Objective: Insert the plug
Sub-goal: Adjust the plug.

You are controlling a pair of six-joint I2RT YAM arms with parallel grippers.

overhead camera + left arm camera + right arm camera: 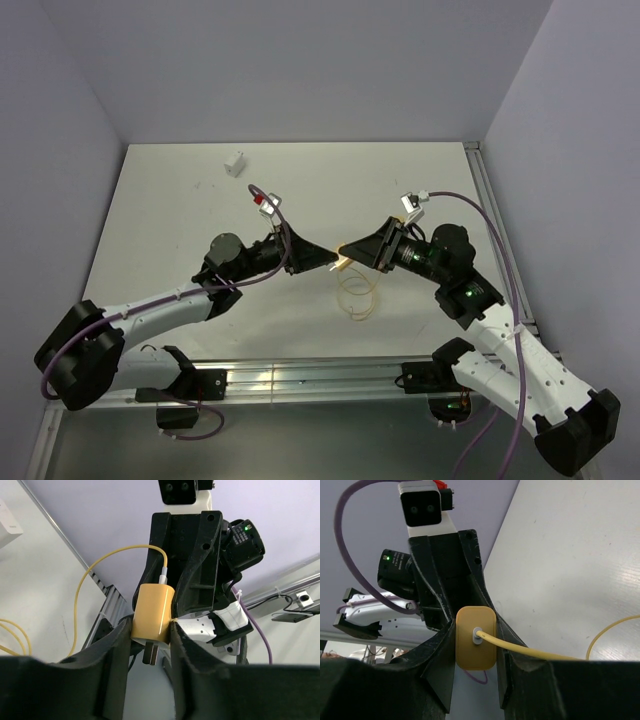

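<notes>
A yellow plug block [152,612] with two dark prongs facing the left wrist camera hangs above the table's middle, also seen in the top view [342,263]. My left gripper [151,632] is shut on its prong end. My right gripper [476,647] is shut on its cable end, where the plug [476,652] shows its back and the yellow cable [535,652] leaves it. In the top view the left gripper [334,263] and right gripper [347,252] meet tip to tip. A small white socket block [235,162] lies at the far left of the table.
The yellow cable lies in loops [357,295] on the table under the grippers. A metal rail [300,375] runs along the near edge. Walls close the table at the back and both sides. The white block also shows in the left wrist view [7,522].
</notes>
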